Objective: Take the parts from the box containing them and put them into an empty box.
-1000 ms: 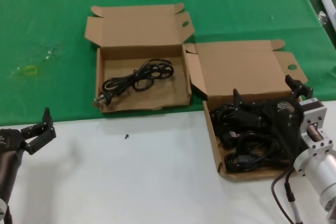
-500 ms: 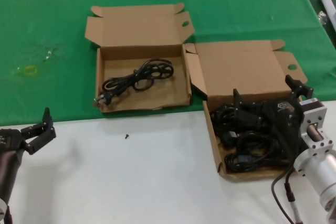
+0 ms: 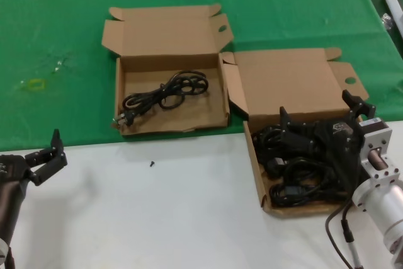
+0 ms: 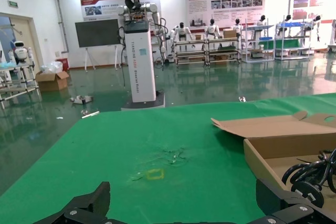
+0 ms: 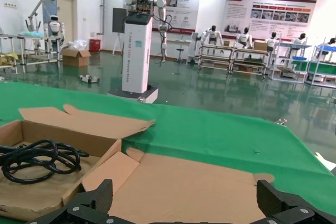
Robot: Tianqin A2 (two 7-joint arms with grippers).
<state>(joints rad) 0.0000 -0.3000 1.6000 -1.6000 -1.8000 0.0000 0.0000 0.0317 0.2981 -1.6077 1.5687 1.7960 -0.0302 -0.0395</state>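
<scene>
Right end effector (image 3: 321, 118) hides part of cord pile (image 3: 296, 177) — left arm (image 3: 12, 193) cut off at frame edge.

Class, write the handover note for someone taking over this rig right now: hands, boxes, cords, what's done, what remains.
Left hand: open, empty, parked over the white table at the robot's left.
Right hand: open, low over the full box, not gripping.
Done: one cord lies in the other box.
Left: the pile of cords in the full box has to go across.
</scene>
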